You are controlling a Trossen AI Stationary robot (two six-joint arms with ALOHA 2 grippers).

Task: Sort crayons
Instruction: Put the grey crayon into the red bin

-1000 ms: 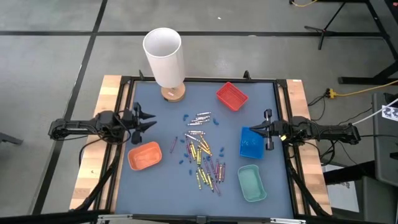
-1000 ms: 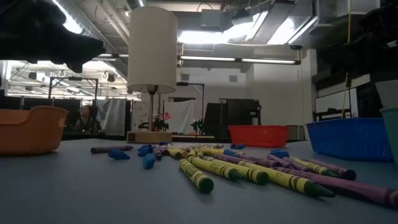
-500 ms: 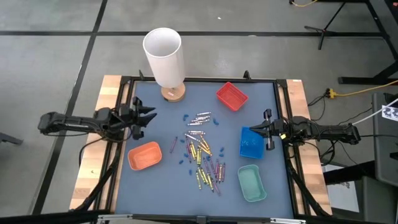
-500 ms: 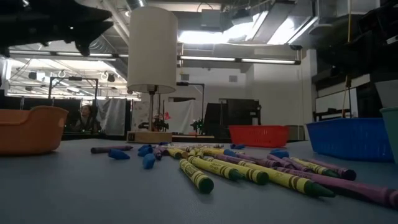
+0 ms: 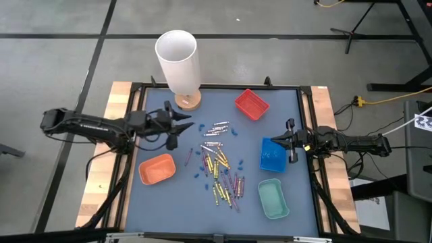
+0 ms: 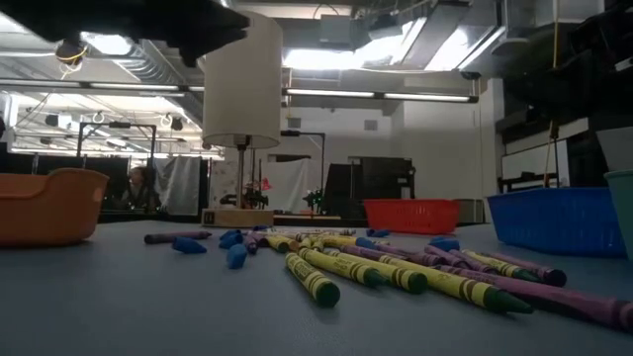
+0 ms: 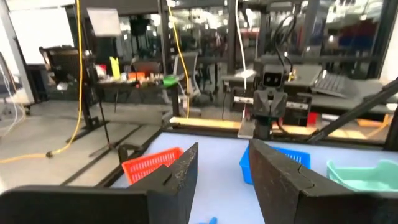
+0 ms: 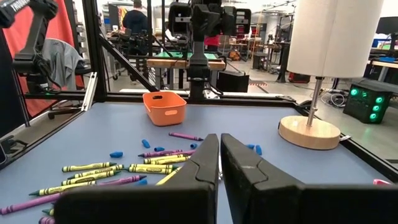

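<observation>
The crayons [image 5: 219, 169] lie loose in the middle of your blue desk [image 5: 202, 209], a scatter of thin sticks in yellow, purple and silver-grey, with small blue bits [image 5: 200, 126] among them. From the low view you see them lying flat, several crossing or touching one another, a yellow one with a dark tip nearest the camera. The silver-grey ones sit at the far end of the scatter, toward the lamp [image 5: 179, 62]. Around them stand four small trays: orange [image 5: 157, 169] to the left, red [image 5: 252, 104] at the far right, blue [image 5: 273, 155] and green [image 5: 273, 198] on the right.

Your left arm reaches in level from the left edge, and the left gripper [image 5: 179, 128] hangs above the desk between the lamp base and the orange tray, just short of the crayons. Its jaws stand apart and hold nothing; the wrist view shows clear space between the fingers [image 7: 180, 171].

Your right arm waits at the right edge, the right gripper [image 5: 291, 143] over the far rim of the blue tray, its jaws pressed together and empty
</observation>
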